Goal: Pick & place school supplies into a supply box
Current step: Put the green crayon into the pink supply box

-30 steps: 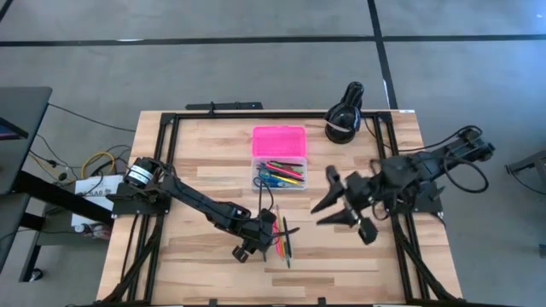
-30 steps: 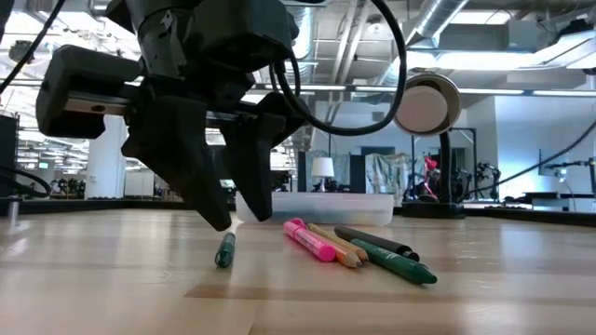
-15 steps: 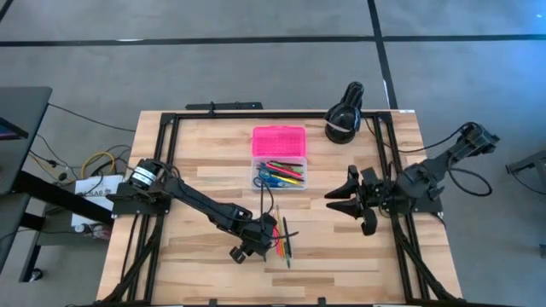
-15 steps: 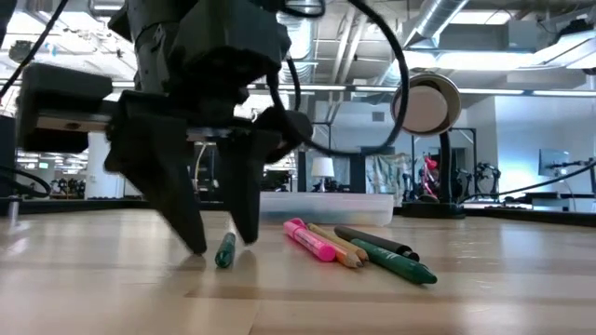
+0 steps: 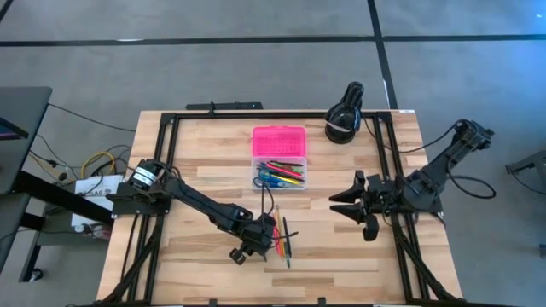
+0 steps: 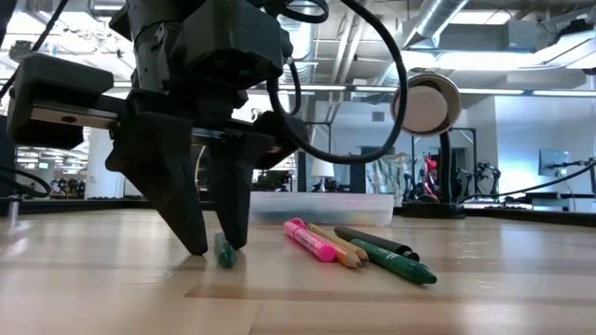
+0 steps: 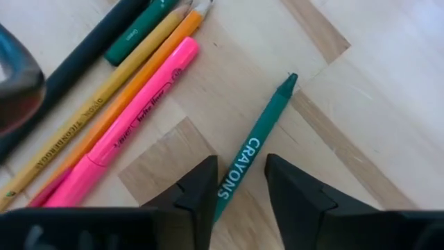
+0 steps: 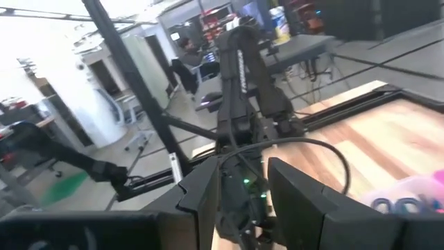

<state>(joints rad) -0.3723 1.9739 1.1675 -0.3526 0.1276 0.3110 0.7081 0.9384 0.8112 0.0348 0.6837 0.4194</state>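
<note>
Since a second ago the left end effector (image 6: 212,249) has dropped to the surface (image 5: 205,162) and its fingers have drawn in around the green crayon (image 7: 251,151), while the right arm has pulled back toward the right edge. The fingers now straddle the crayon's near end, one on each side; I cannot tell whether they press it yet, so the grip is not settled. The crayon lies flat on the wood, just left of a loose cluster: a pink highlighter (image 7: 121,135), an orange pencil (image 7: 104,97), a green marker (image 6: 396,263) and a black pen (image 6: 377,241). The supply box (image 5: 279,158) sits farther back at mid-surface, pink lid open, scissors and several pens already in its clear base.

The risk, as I judge it, is the hold falling near the crayon's end instead of its middle: on lifting it could pivot, droop, or slip out. A round crayon may also roll away as the fingers close.

The right end effector (image 5: 341,202) waits at the right, fingers apart, holding nothing.
</note>
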